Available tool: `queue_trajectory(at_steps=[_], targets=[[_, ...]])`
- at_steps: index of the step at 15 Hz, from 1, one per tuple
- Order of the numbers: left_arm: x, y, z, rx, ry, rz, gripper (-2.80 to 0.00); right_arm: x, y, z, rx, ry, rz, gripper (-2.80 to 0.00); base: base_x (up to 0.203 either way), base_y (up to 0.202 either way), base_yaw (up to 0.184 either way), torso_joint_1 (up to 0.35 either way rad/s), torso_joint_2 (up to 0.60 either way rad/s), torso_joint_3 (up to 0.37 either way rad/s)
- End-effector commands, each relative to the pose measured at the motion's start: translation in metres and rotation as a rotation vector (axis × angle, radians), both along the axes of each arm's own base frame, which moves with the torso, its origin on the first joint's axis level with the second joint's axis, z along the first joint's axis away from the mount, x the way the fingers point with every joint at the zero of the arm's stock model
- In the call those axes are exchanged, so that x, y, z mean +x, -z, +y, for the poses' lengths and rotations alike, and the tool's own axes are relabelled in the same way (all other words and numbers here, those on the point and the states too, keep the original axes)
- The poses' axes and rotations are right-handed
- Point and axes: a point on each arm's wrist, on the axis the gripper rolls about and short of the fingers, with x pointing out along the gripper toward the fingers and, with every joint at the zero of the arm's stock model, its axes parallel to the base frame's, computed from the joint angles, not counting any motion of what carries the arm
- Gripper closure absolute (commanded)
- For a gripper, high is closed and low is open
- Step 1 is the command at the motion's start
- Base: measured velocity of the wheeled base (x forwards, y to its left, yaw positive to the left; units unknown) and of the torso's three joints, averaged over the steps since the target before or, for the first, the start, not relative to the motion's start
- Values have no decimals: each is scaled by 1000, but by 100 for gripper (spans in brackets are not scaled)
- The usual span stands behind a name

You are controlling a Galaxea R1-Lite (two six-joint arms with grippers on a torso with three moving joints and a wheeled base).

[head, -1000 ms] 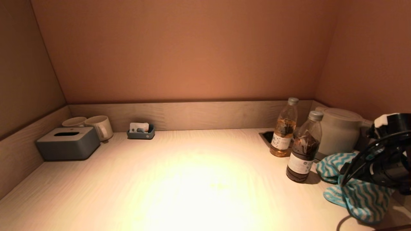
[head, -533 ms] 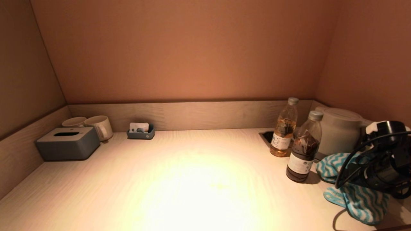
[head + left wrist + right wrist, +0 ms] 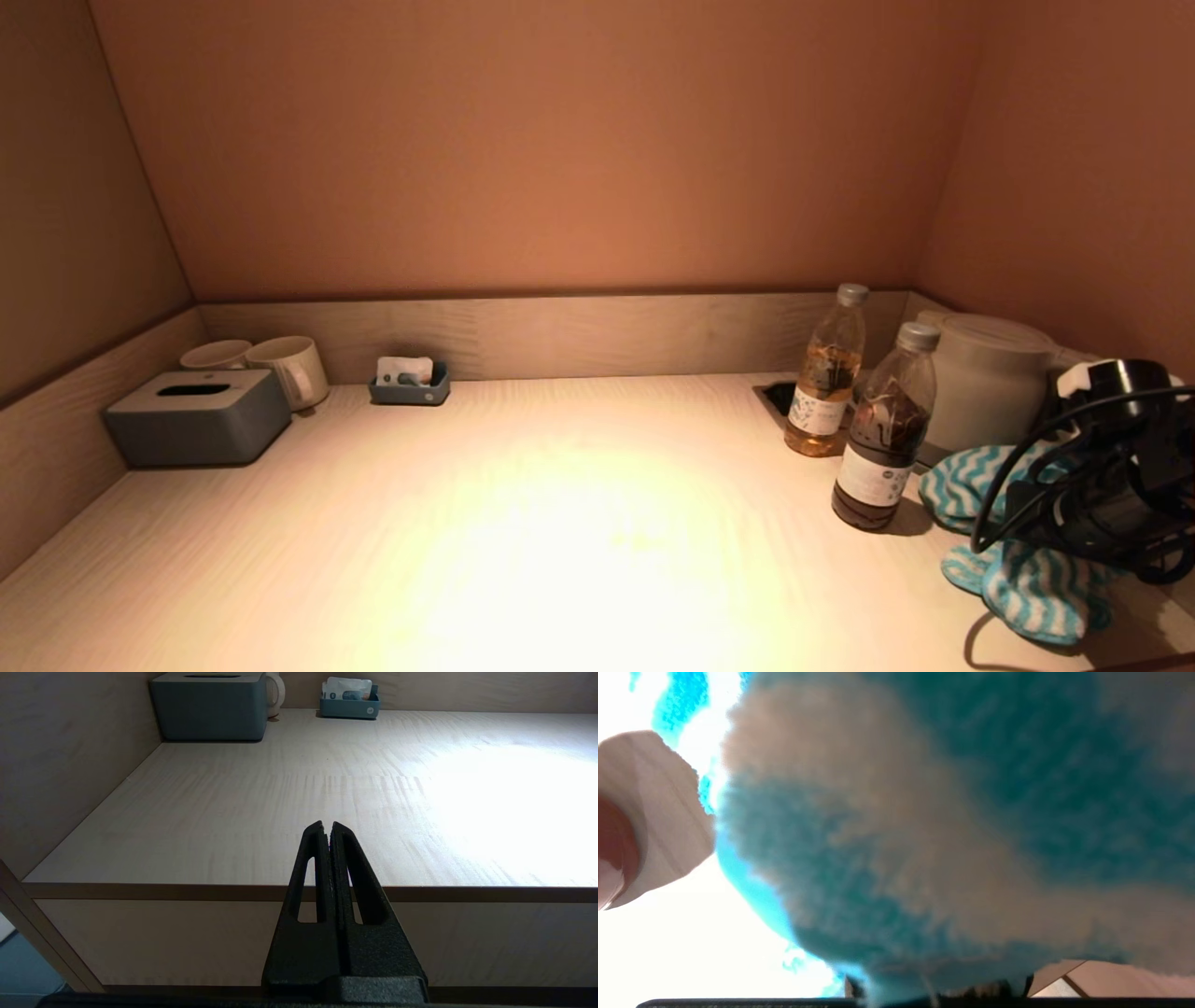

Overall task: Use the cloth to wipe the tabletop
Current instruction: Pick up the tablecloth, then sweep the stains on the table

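The teal-and-white zigzag cloth (image 3: 1022, 583) lies bunched at the right end of the pale wooden tabletop (image 3: 560, 523). My right gripper (image 3: 1060, 527) is shut on the cloth from above, and the black wrist and cables hide its fingers. In the right wrist view the cloth (image 3: 924, 835) fills nearly the whole picture. My left gripper (image 3: 327, 826) is shut and empty, parked in front of the table's near edge at the left. It does not show in the head view.
Two bottles, one dark (image 3: 885, 439) and one amber (image 3: 825, 373), stand just left of the cloth. A white kettle (image 3: 985, 378) stands behind it. A grey tissue box (image 3: 198, 415), two mugs (image 3: 291, 370) and a small tray (image 3: 409, 383) sit at the back left.
My right wrist has sunk lower and shifted a little to the left. The cloth has bunched up under it and still lies on the table.
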Motion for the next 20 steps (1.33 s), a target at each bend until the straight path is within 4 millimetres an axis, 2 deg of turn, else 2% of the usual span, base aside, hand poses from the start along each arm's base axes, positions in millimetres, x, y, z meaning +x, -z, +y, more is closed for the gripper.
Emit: queue_trajectory(at_steps=[1,5,8,12,15,18,20], targets=[[0,0,0,-1,0,-1,0,-2,-1,1,-1,1,-1,0,0,0,0,0,0,0],[0,0,0,-1,0,-1,0,-14,-20,5,-20,0,-62,0,0,0,0,0,0,0],[0,0,0,-1,0,-1,0,-40,-53,14,-55,-8,-177,0,0,0,0,0,0,0],[0,0,0,-1,0,-1,0,-100,-101,39,-81,-102,-414,0,0,0,0,0,0,0],[0,0,0,-1,0,-1,0,-152,-122,63,-99,-237,-562,0,0,0,0,0,0,0],[0,0,0,-1,0,-1,0,-200,-127,89,-68,-491,-677,0,0,0,0,0,0,0],[0,0,0,-1,0,-1,0,-214,-124,99,-12,-691,-710,0,0,0,0,0,0,0]])
